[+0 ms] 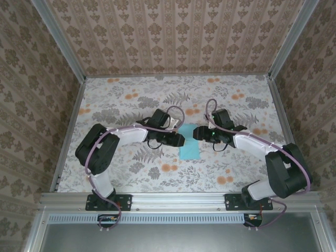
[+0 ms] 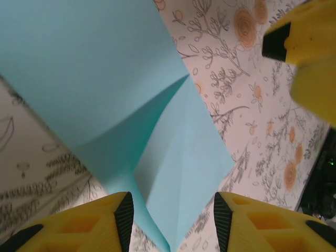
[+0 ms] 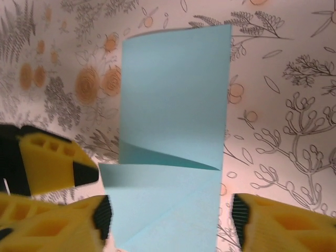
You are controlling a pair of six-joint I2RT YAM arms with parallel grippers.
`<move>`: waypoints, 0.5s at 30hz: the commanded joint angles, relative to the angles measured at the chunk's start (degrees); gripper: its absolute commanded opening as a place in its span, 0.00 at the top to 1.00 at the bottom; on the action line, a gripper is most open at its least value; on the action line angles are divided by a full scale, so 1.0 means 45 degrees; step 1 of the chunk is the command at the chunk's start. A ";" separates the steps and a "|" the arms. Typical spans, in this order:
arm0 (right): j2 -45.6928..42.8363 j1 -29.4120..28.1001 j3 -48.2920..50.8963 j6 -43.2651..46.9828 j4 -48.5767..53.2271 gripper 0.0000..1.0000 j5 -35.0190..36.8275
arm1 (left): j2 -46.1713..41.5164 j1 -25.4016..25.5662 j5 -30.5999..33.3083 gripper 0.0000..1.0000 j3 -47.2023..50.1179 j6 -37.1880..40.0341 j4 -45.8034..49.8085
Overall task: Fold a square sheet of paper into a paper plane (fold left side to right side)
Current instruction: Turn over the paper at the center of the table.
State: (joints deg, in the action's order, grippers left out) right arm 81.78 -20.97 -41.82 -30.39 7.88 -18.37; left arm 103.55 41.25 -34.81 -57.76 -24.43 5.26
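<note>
The square sheet of paper (image 1: 189,143) is light turquoise and lies on the floral table between both grippers. It is folded into an upright rectangle (image 3: 173,94) with a diagonal flap raised across its near end (image 2: 178,157). My left gripper (image 1: 180,139) hovers at the sheet's left edge. Its jaws (image 2: 173,212) stand open, with a pointed corner of the paper lying between them untouched. My right gripper (image 1: 198,133) sits at the sheet's upper right, also open (image 3: 170,215), its pads straddling the paper's width. The paper plane is not yet finished.
The floral tabletop (image 1: 131,100) is bounded by aluminium rails on the left (image 1: 67,134), on the right (image 1: 281,115) and in front. Patterned walls rise behind. The two grippers' yellow fingers are close together over the paper (image 2: 302,50) (image 3: 52,163).
</note>
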 commanded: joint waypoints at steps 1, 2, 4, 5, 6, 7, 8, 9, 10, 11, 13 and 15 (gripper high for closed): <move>-0.0380 0.0064 0.0488 -0.0067 -0.0398 0.27 0.0061 | 0.0571 -0.0022 -0.0286 0.53 -0.0472 0.0192 -0.0287; -0.0385 0.0056 0.0613 -0.0132 -0.0544 0.23 -0.0060 | 0.0682 -0.0008 -0.0179 0.54 -0.0565 0.0266 -0.0236; -0.0380 0.0059 0.0748 -0.0194 -0.0725 0.18 -0.0291 | 0.0835 -0.0009 0.0076 0.58 -0.0738 0.0419 -0.0029; -0.0380 0.0067 0.0795 -0.0227 -0.0788 0.15 -0.0422 | 0.0876 0.0001 0.0189 0.61 -0.0796 0.0504 0.0036; -0.0380 0.0066 0.0846 -0.0238 -0.0893 0.13 -0.0579 | 0.0894 0.0012 0.0359 0.64 -0.0800 0.0563 0.0096; -0.0380 0.0053 0.0871 -0.0258 -0.0942 0.11 -0.0687 | 0.0879 0.0010 0.0465 0.67 -0.0779 0.0623 0.0121; -0.0375 0.0053 0.0893 -0.0277 -0.1023 0.10 -0.0834 | 0.0805 0.0011 0.0544 0.71 -0.0727 0.0665 0.0122; -0.0380 0.0070 0.0911 -0.0296 -0.1093 0.09 -0.0978 | 0.0717 0.0006 0.0638 0.76 -0.0631 0.0686 0.0106; -0.0380 0.0069 0.0911 -0.0335 -0.1125 0.09 -0.1111 | 0.0625 0.0003 0.0722 0.81 -0.0526 0.0706 0.0075; -0.0380 0.0064 0.0906 -0.0387 -0.1176 0.09 -0.1273 | 0.0492 0.0003 0.0798 0.85 -0.0402 0.0730 0.0029; -0.0220 0.0051 0.0886 -0.0517 -0.1381 0.09 -0.1664 | 0.0249 -0.0011 0.0983 0.88 -0.0160 0.0721 -0.0015; 0.0071 -0.0015 0.0859 -0.0681 -0.1659 0.11 -0.2049 | 0.0021 -0.0008 0.1169 0.89 0.0060 0.0692 -0.0023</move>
State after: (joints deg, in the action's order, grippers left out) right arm 81.49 -20.88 -38.39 -31.97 3.05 -23.40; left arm 106.48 41.25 -31.33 -58.87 -22.26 4.62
